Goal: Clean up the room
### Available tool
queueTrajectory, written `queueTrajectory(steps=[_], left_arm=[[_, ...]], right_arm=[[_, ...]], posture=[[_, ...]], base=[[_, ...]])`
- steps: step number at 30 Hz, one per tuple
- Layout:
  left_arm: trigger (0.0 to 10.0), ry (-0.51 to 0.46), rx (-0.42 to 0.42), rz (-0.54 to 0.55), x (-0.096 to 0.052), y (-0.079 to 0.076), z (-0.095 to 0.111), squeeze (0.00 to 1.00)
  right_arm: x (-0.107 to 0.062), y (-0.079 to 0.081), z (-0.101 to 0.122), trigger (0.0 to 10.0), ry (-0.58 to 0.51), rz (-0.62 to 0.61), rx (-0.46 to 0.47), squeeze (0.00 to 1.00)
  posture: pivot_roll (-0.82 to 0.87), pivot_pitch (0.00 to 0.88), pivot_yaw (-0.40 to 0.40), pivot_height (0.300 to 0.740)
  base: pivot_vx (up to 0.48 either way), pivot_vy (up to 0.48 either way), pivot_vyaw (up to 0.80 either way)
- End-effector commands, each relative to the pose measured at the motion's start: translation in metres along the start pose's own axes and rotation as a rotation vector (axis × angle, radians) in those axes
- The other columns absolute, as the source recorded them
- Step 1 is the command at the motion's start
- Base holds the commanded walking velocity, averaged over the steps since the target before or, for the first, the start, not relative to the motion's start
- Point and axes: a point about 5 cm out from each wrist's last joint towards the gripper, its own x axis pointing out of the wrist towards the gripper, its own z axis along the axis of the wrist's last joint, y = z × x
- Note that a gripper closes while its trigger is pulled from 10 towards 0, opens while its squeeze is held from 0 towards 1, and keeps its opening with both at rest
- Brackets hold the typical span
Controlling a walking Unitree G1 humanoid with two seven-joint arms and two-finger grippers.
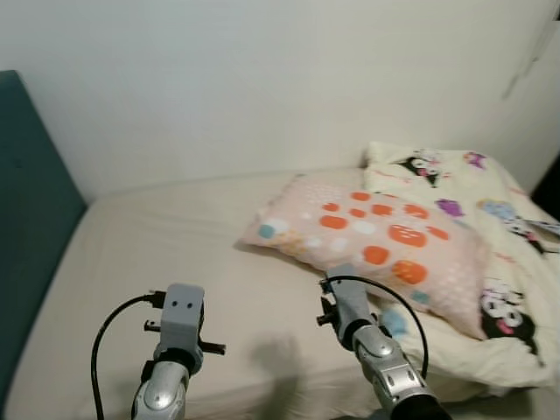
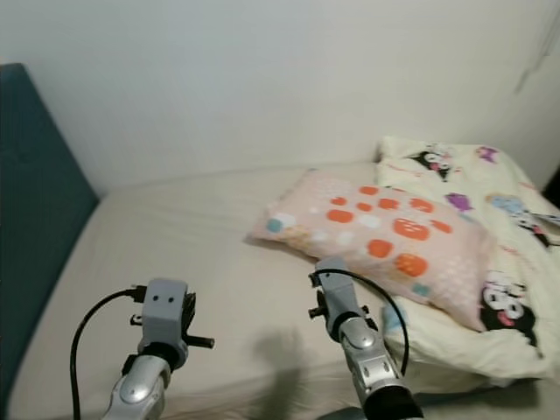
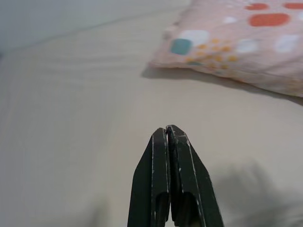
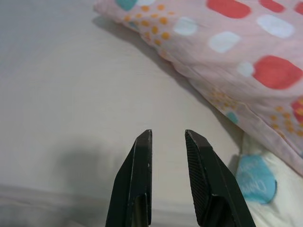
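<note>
A pink pillow (image 1: pixel 376 236) with orange, white and teal spots lies slantwise on the bed's cream sheet (image 1: pixel 175 236). It overlaps a crumpled cream blanket (image 1: pixel 494 210) with cartoon prints at the right. My left gripper (image 3: pixel 168 130) is shut with nothing in it, above bare sheet, and the pillow's corner (image 3: pixel 189 47) lies ahead of it. My right gripper (image 4: pixel 168 135) is open by a narrow gap, hovering just short of the pillow's near edge (image 4: pixel 213 80). Both arms, left (image 1: pixel 181 324) and right (image 1: pixel 350 311), are raised over the bed's near edge.
A teal padded headboard (image 1: pixel 26 227) borders the bed on the left. A plain white wall (image 1: pixel 262 79) runs along the far side. The blanket hangs over the bed's near right corner (image 1: pixel 490 367). A dark object (image 1: pixel 551 188) sits at the far right edge.
</note>
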Motion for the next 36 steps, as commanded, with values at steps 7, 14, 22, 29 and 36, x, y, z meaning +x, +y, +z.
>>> queueTrajectory(steps=[7,14,22,29,36], left_arm=[[10.0,-0.001,0.005,-0.006,-0.0004,-0.0006,-0.0002,0.00],[10.0,0.001,0.005,-0.005,-0.0004,-0.0007,-0.0006,0.00],[10.0,0.001,0.004,-0.002,-0.0010,-0.0002,-0.0005,0.00],[10.0,0.003,0.004,0.000,-0.0007,0.0000,-0.0007,0.00],[10.0,0.025,0.029,0.001,0.0002,-0.0002,-0.0023,0.00]], right_arm=[[-0.0011,-0.0023,-0.0025,10.0,0.009,0.000,-0.005,0.00],[-0.0015,-0.0020,-0.0033,10.0,0.015,0.006,-0.032,0.00],[-0.0013,-0.0027,-0.0029,10.0,0.015,0.003,-0.036,0.00],[-0.0011,-0.0066,-0.0020,10.0,0.009,-0.019,-0.005,0.00],[-0.0011,-0.0078,-0.0020,10.0,0.010,-0.022,-0.008,0.00]], posture=[[-0.05,0.083,-0.023,0.740],[-0.05,0.090,-0.024,0.740],[-0.05,0.094,-0.025,0.740],[-0.05,0.095,-0.026,0.740],[-0.05,0.097,-0.028,0.740]], base=[[0.000,-0.452,0.00],[0.000,-0.447,0.62],[0.000,-0.441,0.80],[0.000,-0.423,0.21],[0.000,-0.135,0.00]])
